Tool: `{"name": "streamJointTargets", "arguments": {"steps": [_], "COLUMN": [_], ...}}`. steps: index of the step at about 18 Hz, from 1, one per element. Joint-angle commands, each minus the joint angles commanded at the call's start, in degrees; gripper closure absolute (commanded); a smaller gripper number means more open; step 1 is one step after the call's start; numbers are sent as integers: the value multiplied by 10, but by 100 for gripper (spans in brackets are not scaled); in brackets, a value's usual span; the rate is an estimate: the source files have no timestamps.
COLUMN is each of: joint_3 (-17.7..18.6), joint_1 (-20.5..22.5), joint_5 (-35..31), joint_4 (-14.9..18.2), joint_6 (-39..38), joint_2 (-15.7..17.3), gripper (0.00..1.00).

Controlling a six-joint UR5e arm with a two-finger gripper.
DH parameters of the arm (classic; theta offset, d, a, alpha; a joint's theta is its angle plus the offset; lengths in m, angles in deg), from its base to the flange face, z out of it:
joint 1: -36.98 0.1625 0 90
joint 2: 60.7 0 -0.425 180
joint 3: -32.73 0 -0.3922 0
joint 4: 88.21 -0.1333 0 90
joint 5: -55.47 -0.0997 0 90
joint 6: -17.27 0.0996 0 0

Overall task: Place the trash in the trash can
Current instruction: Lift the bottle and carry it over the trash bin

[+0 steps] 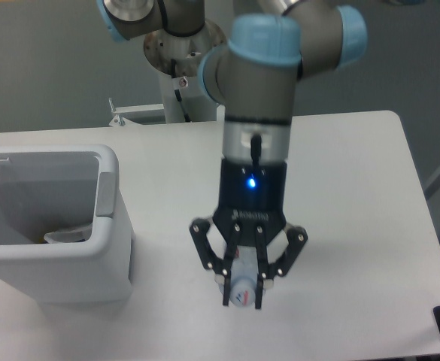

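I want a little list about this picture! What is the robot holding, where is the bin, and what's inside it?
holding: the gripper is shut on a clear plastic bottle, cap end toward the camera
bottle position: lifted above the white table, right of the bin
bin: white trash can at the table's left side, open on top
inside bin: a crumpled wrapper lies at the bottom
arm: reaches down from the base behind the table

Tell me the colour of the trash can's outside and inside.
The trash can is white outside with a grey interior, seen in the fixed camera view.
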State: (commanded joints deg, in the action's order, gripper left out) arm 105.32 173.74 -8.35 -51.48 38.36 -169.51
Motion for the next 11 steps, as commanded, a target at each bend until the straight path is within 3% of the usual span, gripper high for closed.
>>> {"name": "streamJointTargets", "arguments": {"steps": [11], "joint_3": [-2], "joint_1": [-77], "joint_5": [21], "joint_4": [-8], "joint_6": [1], "joint_2": [41], "gripper": [74]}}
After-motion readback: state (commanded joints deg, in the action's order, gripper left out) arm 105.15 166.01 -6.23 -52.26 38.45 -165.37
